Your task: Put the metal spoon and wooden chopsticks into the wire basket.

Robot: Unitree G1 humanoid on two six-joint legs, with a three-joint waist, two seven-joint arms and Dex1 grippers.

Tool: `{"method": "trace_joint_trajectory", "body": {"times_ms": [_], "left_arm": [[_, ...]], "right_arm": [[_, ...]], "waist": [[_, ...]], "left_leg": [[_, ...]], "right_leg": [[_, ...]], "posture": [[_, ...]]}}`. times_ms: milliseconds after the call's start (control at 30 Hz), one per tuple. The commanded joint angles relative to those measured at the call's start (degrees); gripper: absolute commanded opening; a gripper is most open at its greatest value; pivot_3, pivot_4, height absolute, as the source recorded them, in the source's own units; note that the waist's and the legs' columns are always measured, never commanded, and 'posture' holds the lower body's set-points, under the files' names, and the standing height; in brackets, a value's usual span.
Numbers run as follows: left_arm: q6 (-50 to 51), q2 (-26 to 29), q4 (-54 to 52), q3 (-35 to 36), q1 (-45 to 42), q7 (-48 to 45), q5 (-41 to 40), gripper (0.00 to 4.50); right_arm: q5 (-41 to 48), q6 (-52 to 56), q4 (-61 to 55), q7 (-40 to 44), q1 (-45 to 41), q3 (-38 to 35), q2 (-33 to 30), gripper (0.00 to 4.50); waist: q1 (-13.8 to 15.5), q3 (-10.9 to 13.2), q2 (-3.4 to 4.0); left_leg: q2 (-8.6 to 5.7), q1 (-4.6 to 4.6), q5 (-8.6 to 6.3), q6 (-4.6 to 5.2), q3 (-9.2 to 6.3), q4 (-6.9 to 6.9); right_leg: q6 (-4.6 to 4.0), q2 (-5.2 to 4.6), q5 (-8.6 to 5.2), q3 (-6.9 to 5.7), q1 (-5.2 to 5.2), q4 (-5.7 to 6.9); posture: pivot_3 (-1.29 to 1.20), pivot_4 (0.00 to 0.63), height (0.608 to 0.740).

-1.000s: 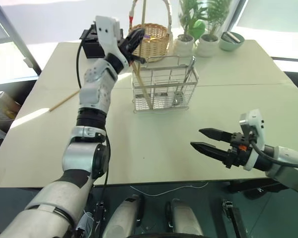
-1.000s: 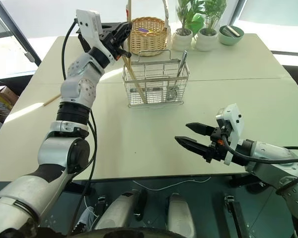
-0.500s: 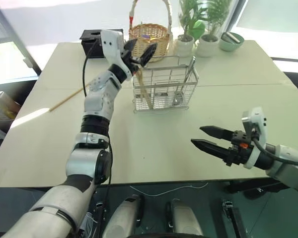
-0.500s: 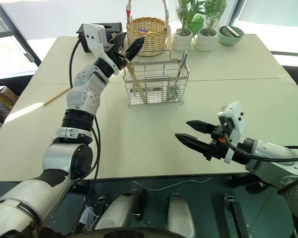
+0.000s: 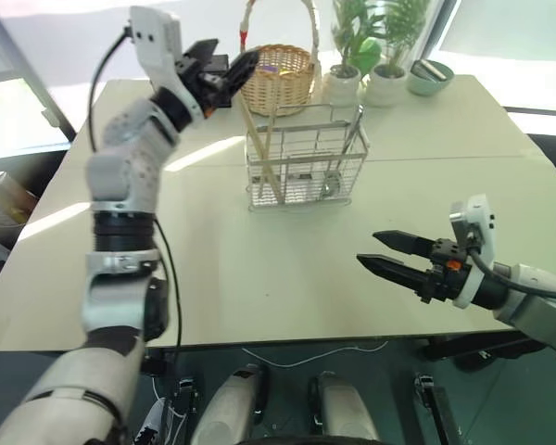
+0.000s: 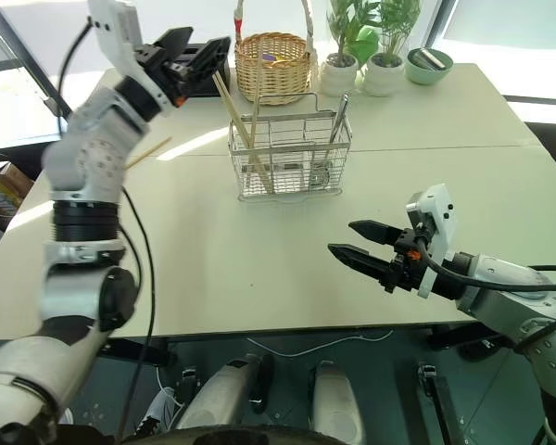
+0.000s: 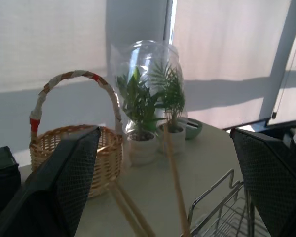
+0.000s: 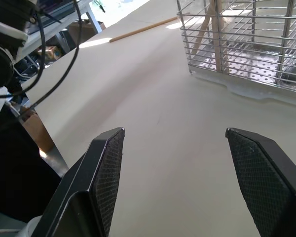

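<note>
The wire basket [image 5: 306,159] stands on the table's far middle. Three wooden chopsticks [image 5: 259,139] lean inside it at its left end, their tops above the rim. The metal spoon [image 5: 354,132] stands in its right end, handle up. Another chopstick [image 6: 150,150] lies on the table left of the basket, partly behind my left arm. My left gripper [image 5: 233,56] hangs open and empty in the air, up and to the left of the basket. My right gripper [image 5: 368,248] is open and empty over the table's near right, pointing left.
A round wicker basket [image 5: 278,74] with a tall handle stands just behind the wire basket. Two potted plants [image 5: 371,65] and a green bowl [image 5: 433,76] sit at the back right. The near table edge [image 5: 287,343] runs below my right gripper.
My left gripper, shut on a chopstick over the basket a second ago, has opened, left the stick in the basket and swung up and to the left. The right arm has kept still.
</note>
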Motion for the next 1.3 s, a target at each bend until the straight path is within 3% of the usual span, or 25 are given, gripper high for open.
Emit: {"method": "trace_joint_trajectory", "body": {"times_ms": [33,133,400,767,1300], "left_arm": [[-0.9,7.8,8.1,-1.7,-2.8,-4.1,5.1,4.44],[-5.4,13.6,19.9,-4.2,-4.3,-7.5,10.1,4.44],[-15.6,14.7,38.9,-6.4,-4.6,-6.8,17.8,4.44],[-17.6,13.3,48.6,-5.8,-3.1,-3.0,21.4,4.44],[-15.3,10.1,54.5,-5.6,-0.9,5.5,25.3,4.44]], "right_arm": [[-0.5,-1.5,-0.5,1.3,0.2,-0.8,0.1,3.38],[-1.2,-1.8,-0.5,1.9,1.0,-0.7,0.6,3.38],[-1.2,-1.5,-0.6,2.2,1.6,-0.9,0.9,3.38],[3.1,0.9,-2.8,1.2,5.3,-4.8,-1.1,3.38],[7.0,1.8,-3.0,-1.0,6.4,-6.8,-2.5,3.38]], "waist": [[0.3,0.0,0.02],[0.6,0.0,0.01],[2.2,0.0,-0.05],[1.9,0.0,-0.05],[2.0,0.0,-0.07]], "left_leg": [[0.0,0.03,-0.01,-0.01,-0.02,-0.02],[0.0,0.13,-0.02,-0.04,-0.02,-0.1],[-0.02,0.01,-0.05,-0.03,-0.01,-0.11],[-0.01,-0.08,-0.05,-0.01,-0.01,-0.14],[-0.01,-0.07,-0.05,-0.01,0.0,-0.12]], "right_leg": [[-0.01,0.0,-0.01,0.0,-0.02,-0.01],[-0.01,-0.01,-0.01,0.01,-0.1,-0.1],[-0.04,-0.06,0.02,0.01,-0.13,-0.24],[-0.03,-0.07,0.02,0.01,-0.2,-0.21],[-0.02,-0.08,0.02,0.01,-0.18,-0.2]], "posture": [[0.0,0.15,0.725],[0.0,0.15,0.725],[0.0,0.15,0.725],[0.0,0.15,0.725],[0.0,0.15,0.725]]}}
